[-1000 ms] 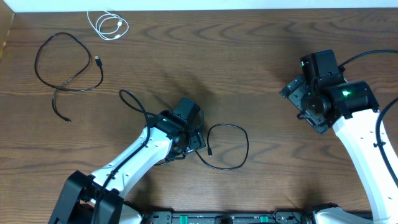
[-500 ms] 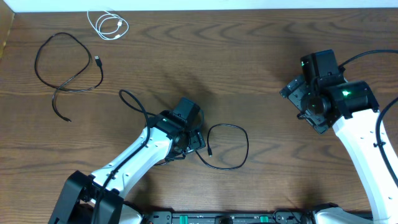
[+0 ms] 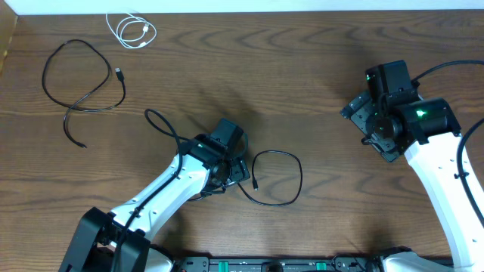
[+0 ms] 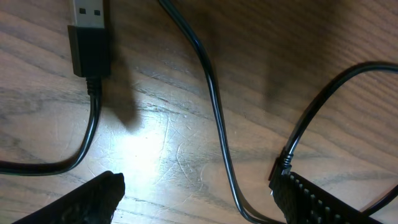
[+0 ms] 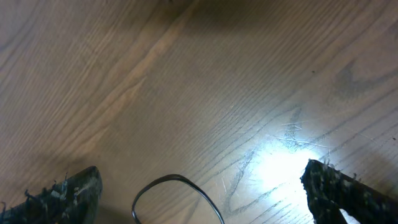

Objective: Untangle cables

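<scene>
A short white cable [image 3: 130, 30] lies coiled at the far left. A black cable [image 3: 83, 79] lies in a loose loop below it, apart from it. A second black cable [image 3: 278, 178] forms a loop at the table's middle. My left gripper [image 3: 231, 171] is open and low over this cable's left end. In the left wrist view its USB plug [image 4: 90, 31] lies at top left and its cord bends off to the left; another stretch of cord [image 4: 212, 99] runs down between my open fingers [image 4: 199, 202], close to the right finger. My right gripper [image 3: 370, 125] is open and empty over bare wood [image 5: 205, 193].
A thicker black cord [image 3: 162, 125] of the left arm arcs over the table beside that arm. A thin black loop [image 5: 177, 186] shows at the bottom of the right wrist view; I cannot tell what it belongs to. The table's far edge [image 3: 249, 9] runs along the top.
</scene>
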You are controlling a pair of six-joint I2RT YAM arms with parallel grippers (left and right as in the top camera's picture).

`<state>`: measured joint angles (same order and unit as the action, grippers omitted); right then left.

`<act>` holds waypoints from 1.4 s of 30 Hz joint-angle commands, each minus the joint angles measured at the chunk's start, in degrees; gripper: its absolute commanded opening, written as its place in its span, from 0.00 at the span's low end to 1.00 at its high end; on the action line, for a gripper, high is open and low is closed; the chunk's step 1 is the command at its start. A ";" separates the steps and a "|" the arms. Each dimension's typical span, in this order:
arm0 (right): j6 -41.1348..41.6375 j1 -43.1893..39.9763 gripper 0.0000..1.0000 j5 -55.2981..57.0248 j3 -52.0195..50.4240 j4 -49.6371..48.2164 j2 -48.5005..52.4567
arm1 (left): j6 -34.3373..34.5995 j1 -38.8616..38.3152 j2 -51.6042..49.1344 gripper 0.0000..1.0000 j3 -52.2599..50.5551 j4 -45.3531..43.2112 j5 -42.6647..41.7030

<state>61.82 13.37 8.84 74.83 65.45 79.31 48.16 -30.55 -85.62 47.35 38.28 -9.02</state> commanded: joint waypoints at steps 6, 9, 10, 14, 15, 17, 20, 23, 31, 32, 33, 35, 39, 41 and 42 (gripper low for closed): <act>-0.63 0.13 0.99 1.11 -0.15 0.15 -0.15 | 7.89 -0.15 -0.11 0.78 -0.37 -1.70 6.16; -0.63 0.13 0.99 1.11 -0.15 0.15 -0.15 | 10.93 -0.15 -0.11 0.75 -0.42 -1.55 10.14; -0.63 0.13 0.99 1.09 -0.15 0.13 -0.15 | 12.26 -0.15 -0.11 0.75 -0.42 -1.55 11.15; -0.63 0.13 0.99 1.09 -0.15 0.15 -0.15 | 14.80 -0.22 -0.11 0.72 -0.42 -1.84 12.35; -0.63 0.13 0.99 1.09 -0.15 0.15 -0.15 | 14.78 -0.42 -0.11 0.71 -0.42 -1.81 12.35; -0.63 0.13 0.99 1.11 -0.15 0.15 -0.15 | 14.78 -1.22 -0.11 0.69 -0.42 -1.73 12.44; -0.63 0.13 0.99 1.11 -0.15 0.15 -0.15 | 15.82 -3.30 -0.17 0.69 -0.44 -1.64 14.53; -0.63 0.13 0.99 1.11 -0.15 0.15 -0.15 | 18.58 -5.73 -0.94 0.69 -0.44 -1.68 16.59; -0.63 0.13 0.99 1.11 -0.15 0.15 -0.15 | 19.89 -8.81 -8.59 0.69 -0.42 -3.19 16.76; -0.63 0.13 0.99 1.11 -0.15 0.15 -0.15 | 19.89 -8.81 -9.53 0.69 -0.42 -3.26 16.61; -0.63 0.13 0.99 1.11 -0.15 0.13 -0.15 | 19.89 -8.81 -10.29 0.68 -0.42 -3.26 16.57; -0.63 0.13 0.99 1.11 -0.15 0.15 -0.15 | 19.89 -8.81 -11.17 0.67 -0.42 -3.26 16.57; -0.61 0.13 0.99 1.11 -0.15 0.15 -0.15 | 19.87 -8.81 -11.41 0.58 -0.42 -4.00 16.57; -0.63 0.13 0.99 1.11 -0.15 0.15 -0.15 | 19.89 -8.81 -11.41 0.50 -0.42 -4.63 16.57; -0.63 0.13 0.99 1.09 -0.15 0.13 -0.15 | 19.89 -8.81 -11.41 0.46 -0.42 -4.83 16.57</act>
<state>61.82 13.37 8.84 74.83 65.47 79.31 67.81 -39.46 -94.96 47.72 33.28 6.35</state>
